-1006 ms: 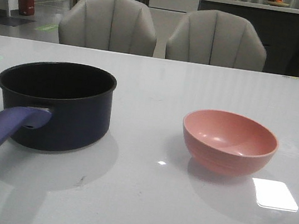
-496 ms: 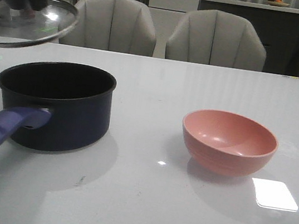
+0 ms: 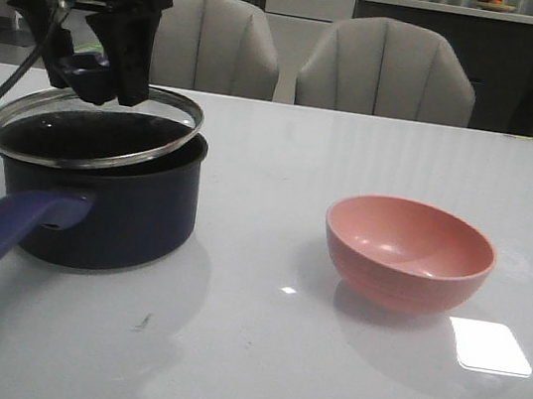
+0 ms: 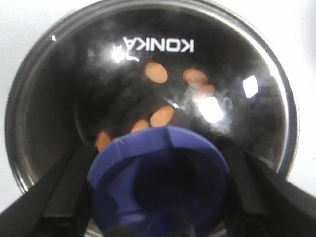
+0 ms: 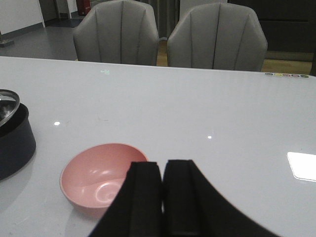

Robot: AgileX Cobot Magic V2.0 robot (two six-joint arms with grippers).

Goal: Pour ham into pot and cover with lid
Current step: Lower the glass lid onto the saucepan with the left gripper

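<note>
The white desk (image 3: 253, 358) carried the dark navy round saucepan (image 3: 105, 206) at its nine o'clock side. The round glass lid (image 3: 92, 123) sat tilted on its rim, raised toward three o'clock. The left gripper (image 3: 104, 75) had its fingers clamped on the blue knob (image 4: 158, 182). It should level and centre the lid before letting go. The pink bowl (image 3: 407, 253) sat empty at three o'clock. The right gripper (image 5: 162, 192) hung with its fingers together, holding nothing. Small orange ham slices (image 4: 156, 72) lay inside the saucepan.

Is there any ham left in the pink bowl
No, the pink bowl is bare inside, and the orange ham slices show through the glass lid, inside the pot.
</note>
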